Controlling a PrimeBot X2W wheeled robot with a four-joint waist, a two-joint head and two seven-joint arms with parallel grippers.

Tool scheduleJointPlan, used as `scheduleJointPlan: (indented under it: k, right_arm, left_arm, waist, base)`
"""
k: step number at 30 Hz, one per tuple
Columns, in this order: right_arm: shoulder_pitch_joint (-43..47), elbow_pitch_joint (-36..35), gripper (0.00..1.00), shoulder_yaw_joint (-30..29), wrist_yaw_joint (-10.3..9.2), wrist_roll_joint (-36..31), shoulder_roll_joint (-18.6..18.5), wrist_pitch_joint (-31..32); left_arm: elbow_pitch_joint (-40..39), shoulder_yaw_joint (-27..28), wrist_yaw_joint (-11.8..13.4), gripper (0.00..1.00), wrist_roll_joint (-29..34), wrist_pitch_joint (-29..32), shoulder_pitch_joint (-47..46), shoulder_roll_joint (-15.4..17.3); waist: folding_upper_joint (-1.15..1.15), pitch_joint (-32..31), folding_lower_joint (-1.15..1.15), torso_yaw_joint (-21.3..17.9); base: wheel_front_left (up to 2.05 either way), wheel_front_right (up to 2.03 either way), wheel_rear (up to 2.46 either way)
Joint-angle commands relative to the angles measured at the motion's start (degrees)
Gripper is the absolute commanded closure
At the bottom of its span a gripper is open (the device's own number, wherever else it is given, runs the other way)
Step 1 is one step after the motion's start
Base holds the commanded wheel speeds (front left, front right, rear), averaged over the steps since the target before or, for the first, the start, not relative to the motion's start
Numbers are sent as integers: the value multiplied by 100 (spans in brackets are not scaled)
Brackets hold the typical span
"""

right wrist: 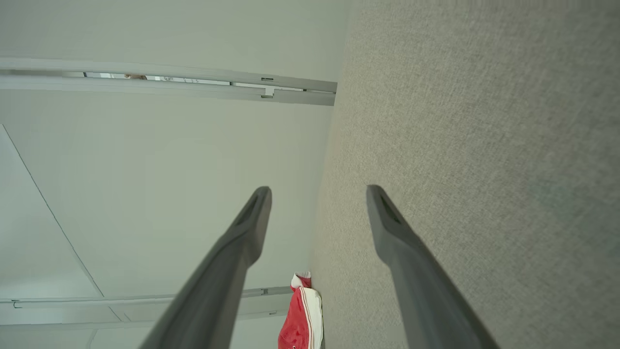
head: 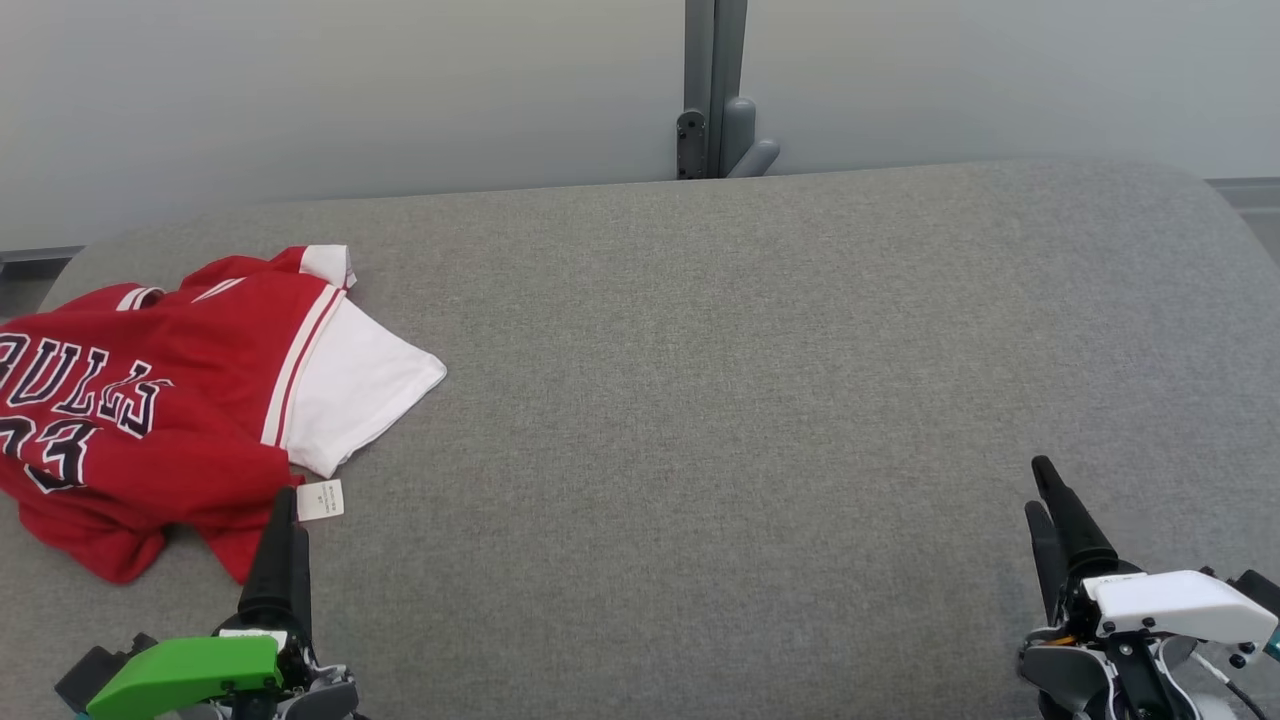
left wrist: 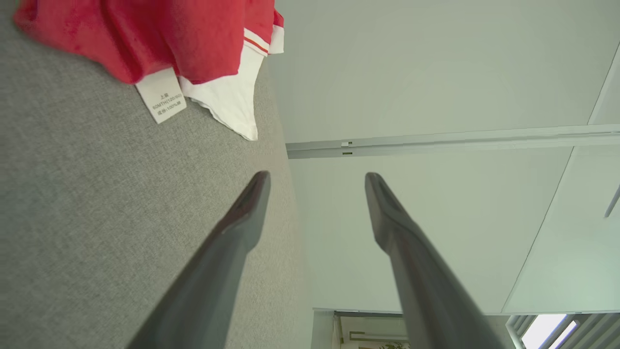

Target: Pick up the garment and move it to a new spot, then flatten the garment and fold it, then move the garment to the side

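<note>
Your left gripper (left wrist: 317, 175) has its two long dark fingers spread wide with nothing between them. In the head view its tips sit close to the garment's near hem, though the wrist view shows a strip of bare surface between them and the cloth. The white care label (head: 320, 500) lies just off the tips at three o'clock. Your right gripper (right wrist: 317, 189) is also spread wide and empty, held at five o'clock above the grey padded surface (head: 760, 380) and well apart from the cloth. The garment (head: 160, 400), a red jersey with dark lettering and a white sleeve (head: 355, 385), lies rumpled at nine to ten o'clock on that surface. Its left part is cut off by the edge of the head view, and its near hem is bunched under itself. Expect light, limp knit: it should drape and swing once lifted, give no resistance, and drag a little on the textured padding. Don't take it by the label, which looks too small and weakly sewn to carry it. I would pinch a full fold of red fabric at the hem at eleven o'clock from your left fingertips, and bring the right gripper across to the white sleeve or shoulder so it hangs spread.
</note>
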Motion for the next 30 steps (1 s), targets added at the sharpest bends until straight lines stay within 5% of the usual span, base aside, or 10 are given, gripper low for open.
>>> scheduleJointPlan:
  k: [1,17,30]
  right_arm:
    - [-42,-136,0,34,1,-206,-48,-56]
    - [42,-570,0,262,2,-2968,-203,-453]
    - [29,-635,0,406,2,-4351,-346,-729]
  left_arm:
    - [-117,-14,-11,0,140,-51,-58,31]
    - [-99,-212,-16,0,2348,-420,16,92]
    - [-46,-291,-20,0,3837,-678,80,151]
  waist:
    - [0,-1,0,2]
    - [0,-1,0,12]
    - [0,1,0,-1]
  base:
    - [0,0,0]
    - [0,0,0]
    - [0,0,0]
